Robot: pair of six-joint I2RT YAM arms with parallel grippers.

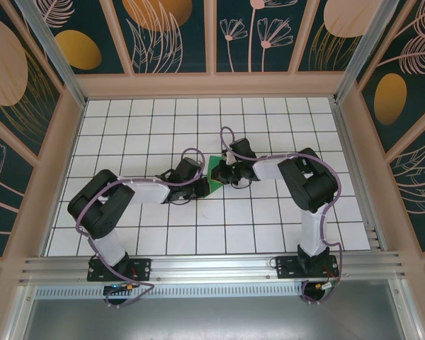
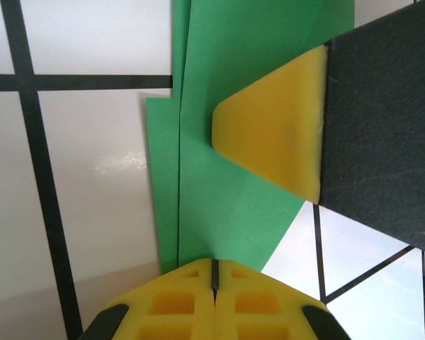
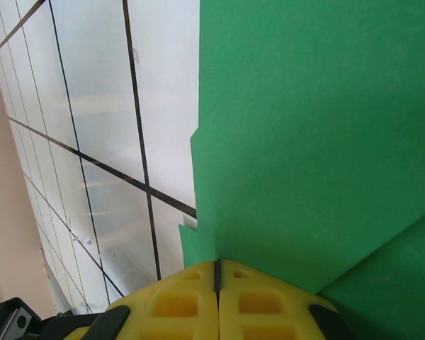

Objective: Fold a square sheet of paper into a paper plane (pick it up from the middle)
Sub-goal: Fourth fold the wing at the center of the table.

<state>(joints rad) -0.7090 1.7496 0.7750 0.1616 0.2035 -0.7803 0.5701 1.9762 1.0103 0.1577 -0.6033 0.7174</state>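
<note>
At the middle of the table (image 1: 127,127), the creased paper (image 2: 227,212) is pinched by the left gripper (image 2: 214,263) and pressed on by the right gripper (image 3: 217,265), both closed. A fold is judged half-made; next, layers must be aligned and pressed flat.

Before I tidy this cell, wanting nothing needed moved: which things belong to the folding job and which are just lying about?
Job: folded green paper; left end effector and right end effector, both shut against it.
Not the job: white gridded table; patterned walls.
</note>
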